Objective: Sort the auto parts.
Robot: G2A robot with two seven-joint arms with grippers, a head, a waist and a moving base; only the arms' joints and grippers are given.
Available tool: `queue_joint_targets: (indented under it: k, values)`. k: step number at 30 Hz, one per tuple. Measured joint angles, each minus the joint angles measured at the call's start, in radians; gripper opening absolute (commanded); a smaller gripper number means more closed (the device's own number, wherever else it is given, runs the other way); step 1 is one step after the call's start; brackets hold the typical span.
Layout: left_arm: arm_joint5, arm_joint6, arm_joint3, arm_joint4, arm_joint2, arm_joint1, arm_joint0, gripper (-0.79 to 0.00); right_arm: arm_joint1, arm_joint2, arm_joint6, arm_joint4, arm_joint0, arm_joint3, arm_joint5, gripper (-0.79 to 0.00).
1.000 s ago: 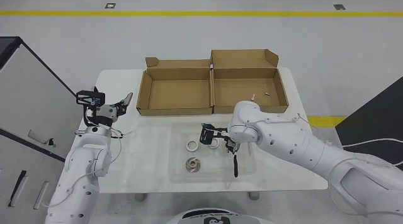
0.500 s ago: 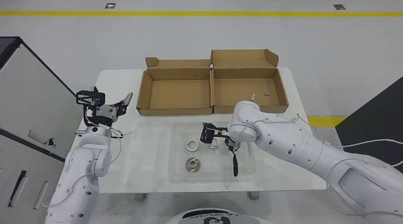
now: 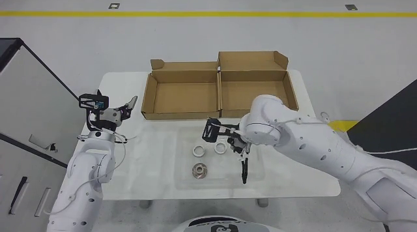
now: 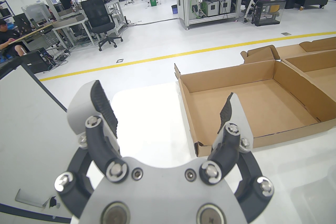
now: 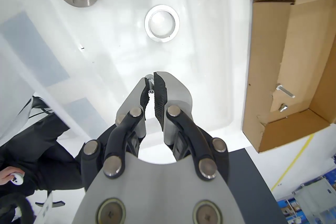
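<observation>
Change: my right arm has risen and swung toward the right box point(image 3: 251, 92); I judge the carry begun
Right gripper point(image 5: 150, 83): clamped on a small bolt point(image 5: 149, 86), above the clear tray point(image 3: 186, 147)
Right wrist view: two bolts point(image 5: 284, 92) lie in that box; from above, the arm covers them
Left gripper point(image 4: 166, 99): fingers apart, idle near the left box point(image 4: 257, 104)

The left gripper point(image 4: 165, 104) hangs over the white table point(image 4: 147, 120) with its ribbed fingers point(image 4: 103, 104) spread wide apart. Beyond them an open cardboard box point(image 4: 252, 104) sits on the table, a second box point(image 4: 315, 62) touching its far side.
</observation>
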Motion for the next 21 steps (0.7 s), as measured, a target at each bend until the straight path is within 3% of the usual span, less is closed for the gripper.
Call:
queue_joint_targets:
  k: [11,21]
  values:
    - [0.000,0.000,0.000,0.000,0.000,0.000,0.000,0.000,0.176,0.131,0.000,0.254,0.070,-0.234,0.044,-0.785]
    - [0.000,0.000,0.000,0.000,0.000,0.000,0.000,0.000,0.264,0.239,0.000,0.443,0.077,-0.293,0.008,-0.785]
